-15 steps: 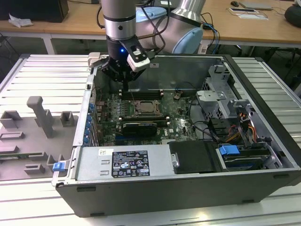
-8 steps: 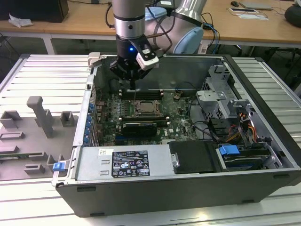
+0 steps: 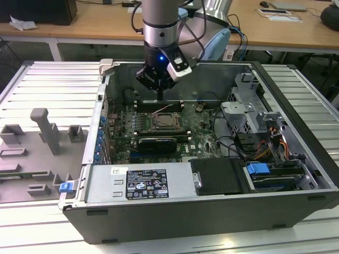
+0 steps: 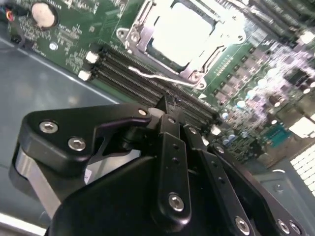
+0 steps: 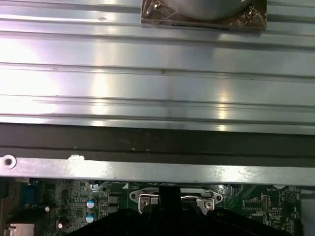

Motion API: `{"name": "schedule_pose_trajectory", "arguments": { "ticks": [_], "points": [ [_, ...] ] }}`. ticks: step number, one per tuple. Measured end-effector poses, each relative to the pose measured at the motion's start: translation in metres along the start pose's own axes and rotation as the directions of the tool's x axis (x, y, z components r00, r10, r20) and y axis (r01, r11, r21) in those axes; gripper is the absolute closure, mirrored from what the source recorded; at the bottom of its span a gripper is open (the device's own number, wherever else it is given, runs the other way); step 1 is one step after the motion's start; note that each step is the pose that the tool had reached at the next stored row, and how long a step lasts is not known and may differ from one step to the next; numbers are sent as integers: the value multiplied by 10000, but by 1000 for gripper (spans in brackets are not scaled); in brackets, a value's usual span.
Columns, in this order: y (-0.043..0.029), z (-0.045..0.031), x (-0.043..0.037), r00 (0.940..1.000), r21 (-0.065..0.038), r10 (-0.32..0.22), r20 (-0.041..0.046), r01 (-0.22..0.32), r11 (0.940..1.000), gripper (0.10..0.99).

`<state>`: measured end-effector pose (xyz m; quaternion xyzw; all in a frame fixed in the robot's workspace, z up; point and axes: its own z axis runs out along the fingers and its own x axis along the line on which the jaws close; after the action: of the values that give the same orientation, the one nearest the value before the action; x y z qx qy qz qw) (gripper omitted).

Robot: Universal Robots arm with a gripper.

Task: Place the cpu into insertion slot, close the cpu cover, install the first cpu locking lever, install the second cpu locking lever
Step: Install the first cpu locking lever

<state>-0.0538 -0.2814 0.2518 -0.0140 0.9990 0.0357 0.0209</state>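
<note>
The cpu (image 4: 182,34) sits in the insertion slot (image 3: 154,124) on the green board (image 3: 204,135) inside the computer case (image 3: 212,222). The cpu cover (image 4: 140,42) looks like it is down, with its frame around the chip. So I think the lever step is in hand. 1 thin lever (image 4: 157,77) sticks up at a slant from the slot's corner, by the long memory slots (image 4: 113,61). It is not hooked.

The gripper (image 3: 160,96) hangs just above the board, close to the slot. Its fingers (image 4: 170,123) are pressed together and carry nothing. Working the lever calls for a small, careful push so it does not slip.
</note>
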Motion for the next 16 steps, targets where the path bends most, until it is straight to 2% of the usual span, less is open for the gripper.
{"name": "schedule_pose_trajectory", "arguments": {
  "ticks": [4, 8, 13, 16],
  "points": [
    [-3, 29, -1, 9995, -5, 323, 22, -323, 9995, 976],
    [-11, 126, -21, 9995, -5, 325, 24, -325, 9995, 976],
    [-15, 174, -63, 9995, -5, 312, 22, -312, 9995, 976],
    [-17, 198, -79, 10000, -13, 92, 7, -92, 10000, 976]
  ]
}}
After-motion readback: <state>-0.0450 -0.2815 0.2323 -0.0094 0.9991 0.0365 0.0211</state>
